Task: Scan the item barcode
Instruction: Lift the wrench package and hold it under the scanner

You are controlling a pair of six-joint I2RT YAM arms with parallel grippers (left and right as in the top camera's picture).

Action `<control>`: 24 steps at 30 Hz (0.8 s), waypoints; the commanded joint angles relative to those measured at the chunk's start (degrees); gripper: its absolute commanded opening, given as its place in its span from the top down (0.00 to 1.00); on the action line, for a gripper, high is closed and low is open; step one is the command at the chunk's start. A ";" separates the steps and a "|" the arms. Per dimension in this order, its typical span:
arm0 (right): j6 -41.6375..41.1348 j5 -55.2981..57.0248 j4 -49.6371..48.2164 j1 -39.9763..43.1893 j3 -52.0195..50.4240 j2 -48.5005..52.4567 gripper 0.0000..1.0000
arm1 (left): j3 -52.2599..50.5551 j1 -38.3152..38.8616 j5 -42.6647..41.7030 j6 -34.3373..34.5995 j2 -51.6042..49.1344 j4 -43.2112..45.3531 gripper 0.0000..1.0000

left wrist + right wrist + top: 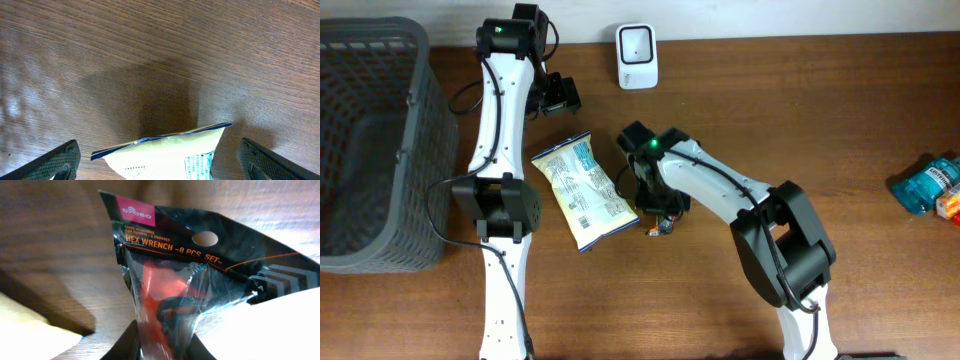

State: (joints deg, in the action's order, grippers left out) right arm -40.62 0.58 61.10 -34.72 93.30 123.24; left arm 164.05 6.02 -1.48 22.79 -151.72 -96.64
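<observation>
I count one hex wrench pack, pinched in my right claw low over the worktop. It sits just beside one snack bag and well apart from the single white scanner. The header reads "DAISO" and "HEX WRENCH -8 PCS. SET-"; the smaller lines blur. My left claw is spread wide, with the bag's top edge showing between its fingers. One grey basket stands at the left. Two packs at the right edge are partly cut off.
</observation>
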 commanded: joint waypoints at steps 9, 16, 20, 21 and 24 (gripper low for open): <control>12.66 3.13 0.39 6.99 13.55 0.22 0.86 | 0.79 -0.09 0.24 0.52 0.44 -0.09 0.01; 39.67 2.89 -1.53 8.00 12.63 1.90 0.74 | 0.79 -0.09 0.24 0.52 0.44 -0.07 0.01; 41.07 1.09 -1.57 8.00 12.63 4.61 0.71 | 0.79 -0.09 0.22 0.52 0.44 -0.09 0.01; 41.07 0.90 -1.60 7.98 12.63 5.35 0.72 | 0.79 -0.09 0.24 0.52 0.44 -0.07 0.01; 41.92 -1.55 -1.57 8.00 12.63 6.67 0.72 | 0.79 -0.09 0.24 0.52 0.44 -0.09 0.01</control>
State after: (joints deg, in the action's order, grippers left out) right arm -0.14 1.21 59.53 -26.46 105.47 128.66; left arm 164.05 6.02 -1.48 22.81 -151.74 -96.64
